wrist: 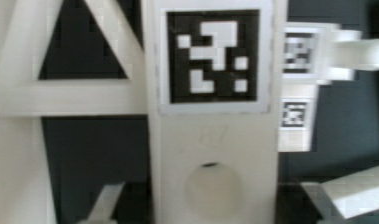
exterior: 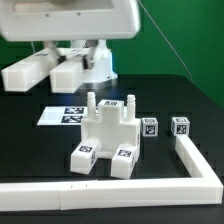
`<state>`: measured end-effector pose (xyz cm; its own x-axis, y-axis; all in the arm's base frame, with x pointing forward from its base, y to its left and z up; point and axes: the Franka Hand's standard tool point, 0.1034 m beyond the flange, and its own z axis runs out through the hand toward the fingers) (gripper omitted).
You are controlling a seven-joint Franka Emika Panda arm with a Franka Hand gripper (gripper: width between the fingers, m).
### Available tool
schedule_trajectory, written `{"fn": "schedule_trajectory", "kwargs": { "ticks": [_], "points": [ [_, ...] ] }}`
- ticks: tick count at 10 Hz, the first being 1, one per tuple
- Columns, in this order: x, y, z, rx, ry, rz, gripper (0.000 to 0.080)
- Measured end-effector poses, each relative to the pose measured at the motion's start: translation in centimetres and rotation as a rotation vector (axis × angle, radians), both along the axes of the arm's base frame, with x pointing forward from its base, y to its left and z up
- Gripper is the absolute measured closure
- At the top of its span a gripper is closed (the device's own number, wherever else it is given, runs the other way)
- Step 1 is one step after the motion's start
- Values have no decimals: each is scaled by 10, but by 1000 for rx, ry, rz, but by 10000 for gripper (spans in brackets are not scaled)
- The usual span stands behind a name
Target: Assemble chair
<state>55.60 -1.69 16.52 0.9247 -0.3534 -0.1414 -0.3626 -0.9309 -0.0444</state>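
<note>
Overhead, the Panda arm's gripper (exterior: 62,74) hangs tilted above the black table (exterior: 170,95), well clear of the work. Its white blocks run together in the exterior view, so how far the fingers are spread cannot be told there, but they hold a white bar.

The half-built chair (exterior: 105,135) stands below the hand and off to the exterior view's right. It is a white blocky body with two posts rising from its top and tagged feet facing the camera. The marker board (exterior: 68,114) lies flat almost directly under the hand, just behind the chair. Beyond the chair from the hand, two loose pieces sit apart from it: the nearer cube (exterior: 150,127) and the farther cube (exterior: 181,126), each showing a tag. The border rail (exterior: 150,185) runs along the front and up the exterior view's right.

From the wrist, a tagged white bar (wrist: 212,130) fills the frame at close range, with smaller tags on white parts beside it.
</note>
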Motion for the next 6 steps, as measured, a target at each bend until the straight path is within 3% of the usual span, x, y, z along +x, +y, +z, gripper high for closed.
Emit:
{"fn": "schedule_trajectory", "kwargs": {
  "ticks": [1,4,5,6],
  "points": [
    [1,4,-9,5,2,-7,515],
    [0,4,-12,4,7,-5,515],
    [2,5,-12,-14,-4,-4,515],
    [4,17,-9,-50,-41,23,515]
  ]
}}
